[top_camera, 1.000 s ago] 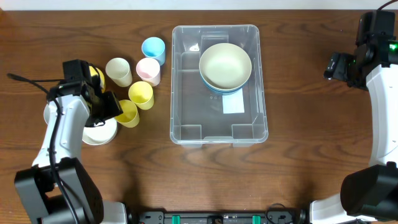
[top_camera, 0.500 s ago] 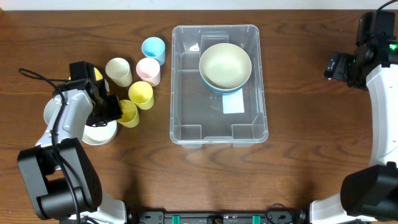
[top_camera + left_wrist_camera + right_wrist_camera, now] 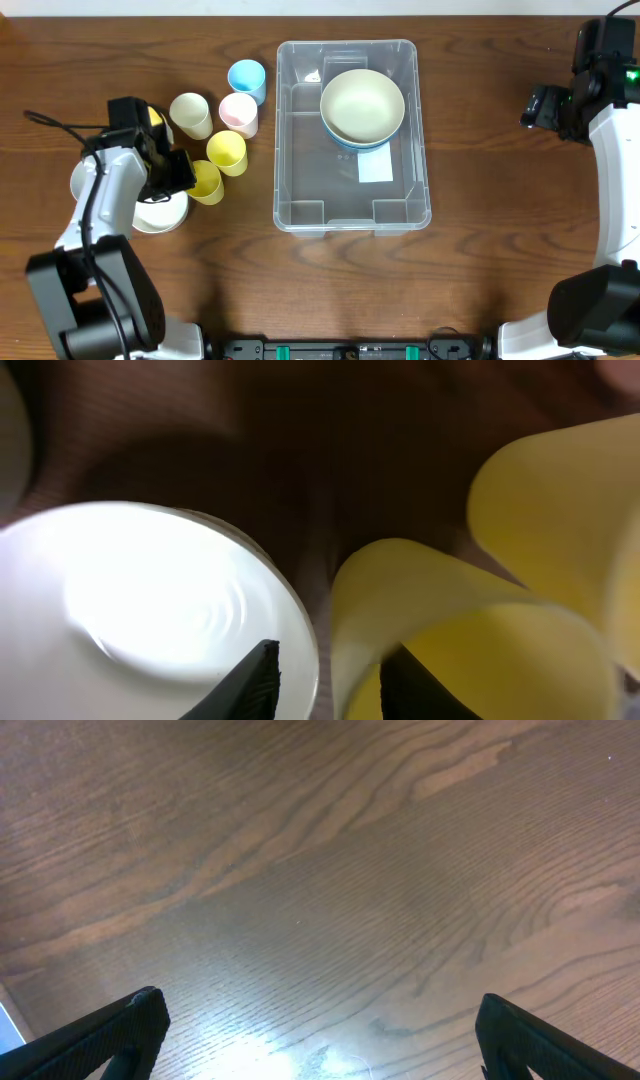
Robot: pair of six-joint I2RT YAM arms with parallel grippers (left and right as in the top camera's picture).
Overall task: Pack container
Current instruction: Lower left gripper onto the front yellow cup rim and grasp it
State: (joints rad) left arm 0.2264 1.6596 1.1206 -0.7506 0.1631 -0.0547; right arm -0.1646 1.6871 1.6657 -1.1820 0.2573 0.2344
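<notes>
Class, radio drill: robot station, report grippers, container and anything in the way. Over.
Left gripper: jaws astride yellow cup rim, grip unconfirmed. Right gripper: jaws wide, over table. Container holds a bowl. Second yellow cup crowds the first.

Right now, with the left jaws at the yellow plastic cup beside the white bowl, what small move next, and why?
Probably a short straight lift with the left gripper. Its jaws straddle the wall of the yellow plastic cup, one finger inside, one outside; whether they pinch is unclear. The round white bowl and a second yellow cup crowd it, so rising first avoids dragging them.
</notes>
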